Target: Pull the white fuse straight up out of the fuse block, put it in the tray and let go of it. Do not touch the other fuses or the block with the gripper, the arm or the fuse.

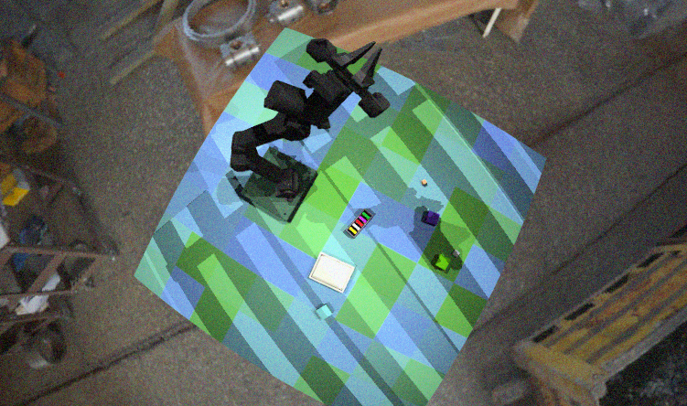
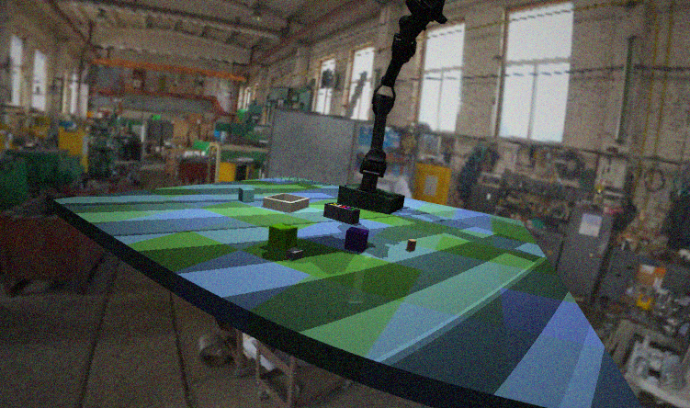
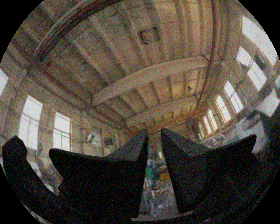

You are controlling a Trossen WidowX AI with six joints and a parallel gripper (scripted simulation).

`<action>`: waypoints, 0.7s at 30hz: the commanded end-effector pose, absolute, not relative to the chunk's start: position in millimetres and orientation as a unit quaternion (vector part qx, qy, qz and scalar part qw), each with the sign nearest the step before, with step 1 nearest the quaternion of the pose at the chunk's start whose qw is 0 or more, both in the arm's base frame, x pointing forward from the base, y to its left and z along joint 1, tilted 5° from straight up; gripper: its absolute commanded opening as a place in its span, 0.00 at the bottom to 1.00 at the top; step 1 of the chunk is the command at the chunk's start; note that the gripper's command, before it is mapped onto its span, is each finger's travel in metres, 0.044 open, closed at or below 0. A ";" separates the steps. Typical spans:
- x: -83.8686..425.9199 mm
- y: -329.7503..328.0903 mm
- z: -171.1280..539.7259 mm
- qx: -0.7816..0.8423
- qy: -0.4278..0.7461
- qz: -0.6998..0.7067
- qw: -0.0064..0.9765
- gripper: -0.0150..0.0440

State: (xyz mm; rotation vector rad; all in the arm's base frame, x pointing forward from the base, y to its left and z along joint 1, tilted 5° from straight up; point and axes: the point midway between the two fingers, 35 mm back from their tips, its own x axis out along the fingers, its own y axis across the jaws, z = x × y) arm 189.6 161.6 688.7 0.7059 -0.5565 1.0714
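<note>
Currently the desk (image 1: pixel 264 261), patterned in green and blue patches, carries every item listed below. The arm (image 1: pixel 284 125) rises from its base (image 1: pixel 277 184) and is raised high above the desk, well apart from the fuse block (image 1: pixel 359 223). The claw (image 1: pixel 368 58) sits at the arm's upper end; in the wrist view its fingers point toward the hall ceiling, drawn nearly together with only a narrow gap, and nothing is gripped between them.

The tray (image 1: pixel 331 272) lies near the fuse block, on the side away from the base. The fuse block holds a row of coloured fuses; the white fuse (image 1: pixel 359 220) is seated in this row. A green cube (image 1: pixel 441 261) and a purple cube (image 1: pixel 430 217) stand well apart from the fuse block. A cyan cube (image 1: pixel 323 311) lies beyond the tray. A small grey block (image 1: pixel 456 252) sits just beside the green cube, and a small orange block (image 1: pixel 424 182) lies well apart from the fuse block.
</note>
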 end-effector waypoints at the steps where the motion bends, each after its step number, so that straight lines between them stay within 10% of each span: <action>1: 247.2 176.9 644.5 0.314 -0.186 0.447 0.816 0.36; 21: 405.4 145.9 405.1 0.226 0.128 0.227 0.939 0.36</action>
